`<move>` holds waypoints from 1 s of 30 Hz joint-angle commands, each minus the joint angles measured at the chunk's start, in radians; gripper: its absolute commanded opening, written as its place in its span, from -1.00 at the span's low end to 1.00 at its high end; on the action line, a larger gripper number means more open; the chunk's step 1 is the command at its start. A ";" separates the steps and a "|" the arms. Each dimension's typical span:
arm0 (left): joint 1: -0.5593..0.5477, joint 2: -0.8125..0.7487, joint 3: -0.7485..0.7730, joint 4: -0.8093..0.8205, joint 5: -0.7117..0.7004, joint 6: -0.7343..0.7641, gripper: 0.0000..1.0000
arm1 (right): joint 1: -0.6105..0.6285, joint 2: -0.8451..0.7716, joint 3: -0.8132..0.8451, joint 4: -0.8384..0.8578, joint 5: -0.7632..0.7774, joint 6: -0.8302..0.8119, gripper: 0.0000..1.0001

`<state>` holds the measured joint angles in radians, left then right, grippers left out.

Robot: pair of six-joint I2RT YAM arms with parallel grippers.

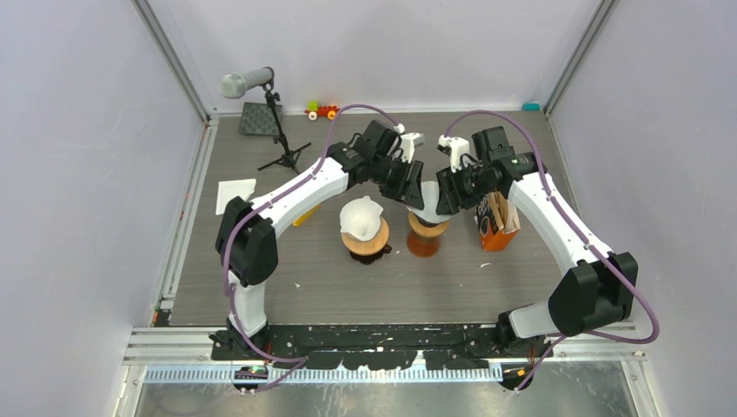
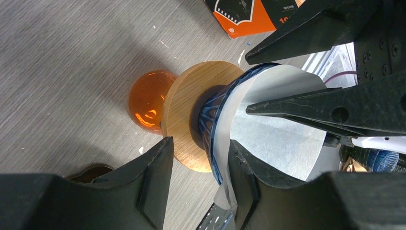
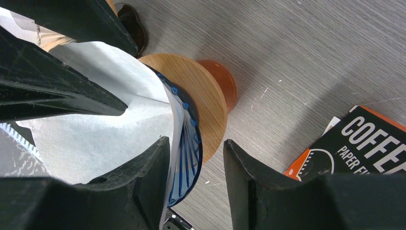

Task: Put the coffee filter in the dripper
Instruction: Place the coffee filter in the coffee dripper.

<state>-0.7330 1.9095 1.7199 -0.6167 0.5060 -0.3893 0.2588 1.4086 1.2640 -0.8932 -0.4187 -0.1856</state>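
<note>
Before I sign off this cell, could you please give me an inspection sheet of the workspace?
Surface: grey wood-grain table.
Job's things: white coffee filter lies inside the blue dripper, on a wooden collar over an orange carafe.
Clutter: second dripper, filter box, microphone, toy car, white sheet.
Grippers: left gripper and right gripper open, each astride the dripper's rim.
Cables: purple cables loop along both arms.
Surroundings: pale walls, metal frame.
</note>
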 commanded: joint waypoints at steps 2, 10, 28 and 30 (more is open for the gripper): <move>-0.006 -0.004 -0.002 0.018 0.006 0.013 -0.08 | 0.002 -0.037 -0.010 0.018 0.018 0.003 -0.01; -0.006 -0.005 -0.011 0.018 0.000 0.023 -0.08 | 0.003 -0.037 -0.036 0.035 0.027 0.005 -0.01; -0.006 -0.018 0.017 -0.015 -0.033 0.070 -0.10 | 0.004 -0.037 0.007 0.008 0.063 -0.014 -0.01; -0.007 -0.019 0.015 -0.017 -0.035 0.071 -0.10 | 0.004 -0.037 0.007 0.007 0.067 -0.017 -0.01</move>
<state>-0.7403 1.9095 1.7184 -0.6140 0.5049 -0.3580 0.2619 1.4067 1.2373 -0.8555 -0.4026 -0.1780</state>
